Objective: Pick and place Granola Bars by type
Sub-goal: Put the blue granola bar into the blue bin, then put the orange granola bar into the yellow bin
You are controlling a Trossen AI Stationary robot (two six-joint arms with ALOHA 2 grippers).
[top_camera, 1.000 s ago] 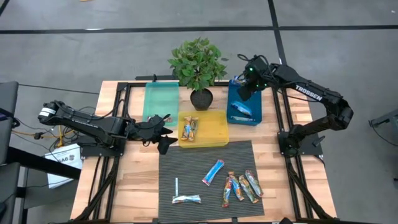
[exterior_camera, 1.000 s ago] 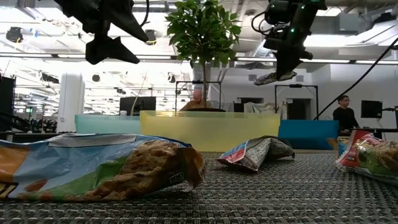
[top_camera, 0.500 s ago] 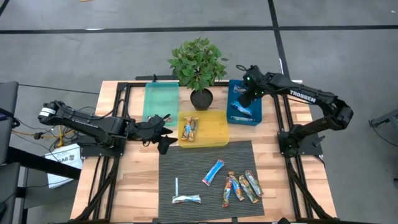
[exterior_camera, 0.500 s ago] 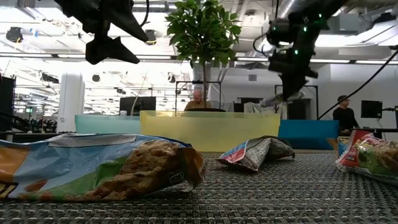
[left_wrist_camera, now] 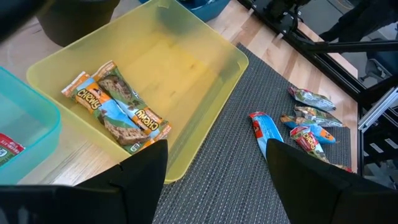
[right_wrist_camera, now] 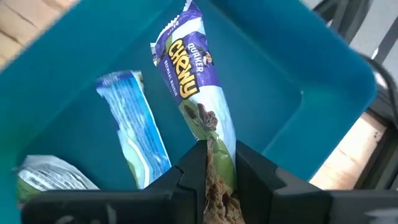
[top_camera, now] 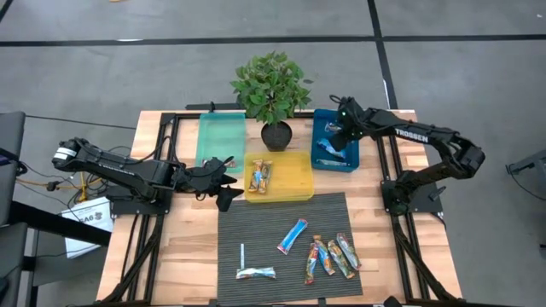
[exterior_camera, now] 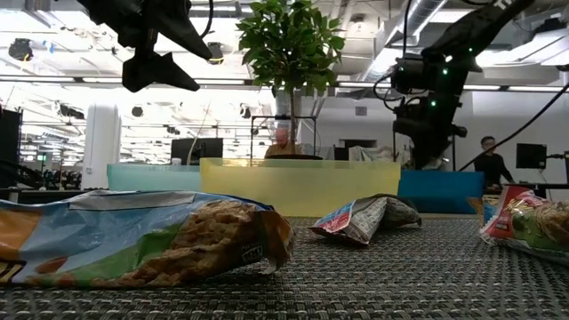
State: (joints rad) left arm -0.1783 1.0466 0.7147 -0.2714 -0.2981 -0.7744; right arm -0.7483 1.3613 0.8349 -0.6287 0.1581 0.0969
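Pinched between the right gripper's fingers, low inside the blue bin: a purple-and-white Chewy bar, its far end angled toward the bin's wall. Beside it in the same bin, a pale blue bar and part of a silvery wrapper. From above, right gripper down over the blue bin at the table's far right, next to the potted plant.

In the yellow bin, two brown-and-orange Chewy bars lying side by side near one corner; same pair visible from above at the yellow bin's left end. In the teal bin, one red-and-white wrapper just showing at the edge.

Still out on the dark woven mat: a blue bar near the middle, a cluster of four multicoloured bars to its right, and another bar near the front edge beside a thin white stick.

Left gripper held off the table beside the teal bin, fingers spread wide and empty, yellow bin and mat seen between them.

Background, seen at table level: a person standing at far right.
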